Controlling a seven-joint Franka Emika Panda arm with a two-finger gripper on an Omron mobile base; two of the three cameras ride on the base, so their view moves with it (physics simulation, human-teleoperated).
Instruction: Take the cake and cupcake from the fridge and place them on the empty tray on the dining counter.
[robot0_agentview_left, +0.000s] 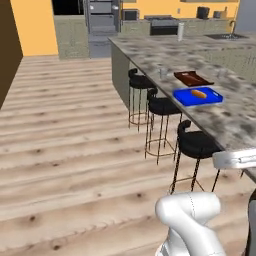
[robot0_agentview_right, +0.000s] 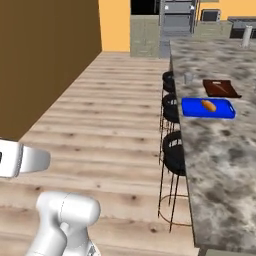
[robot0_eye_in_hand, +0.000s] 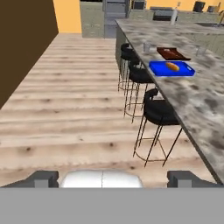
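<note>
The grey fridge (robot0_agentview_left: 102, 22) (robot0_agentview_right: 177, 17) (robot0_eye_in_hand: 116, 8) stands far off at the end of the wooden floor, too small to show whether its doors are open. The cake and the cupcake are out of view. A dark reddish-brown tray (robot0_agentview_left: 192, 78) (robot0_agentview_right: 221, 88) (robot0_eye_in_hand: 173, 53) lies bare on the speckled dining counter (robot0_agentview_left: 235, 120) (robot0_agentview_right: 225, 165) (robot0_eye_in_hand: 201, 105). My gripper (robot0_eye_in_hand: 113, 178) is open, with nothing between its fingertips (robot0_eye_in_hand: 43, 178). It hangs over the floor, well short of the stools and the counter.
A blue tray (robot0_agentview_left: 198, 96) (robot0_agentview_right: 208, 107) (robot0_eye_in_hand: 171, 68) with an orange item lies next to the brown tray. Three black bar stools (robot0_agentview_left: 196, 145) (robot0_agentview_right: 175, 155) (robot0_eye_in_hand: 159, 111) line the counter's edge. Small glasses (robot0_agentview_left: 163, 72) (robot0_eye_in_hand: 147, 47) stand on the counter. A brown wall (robot0_agentview_right: 45, 60) runs along the left.
</note>
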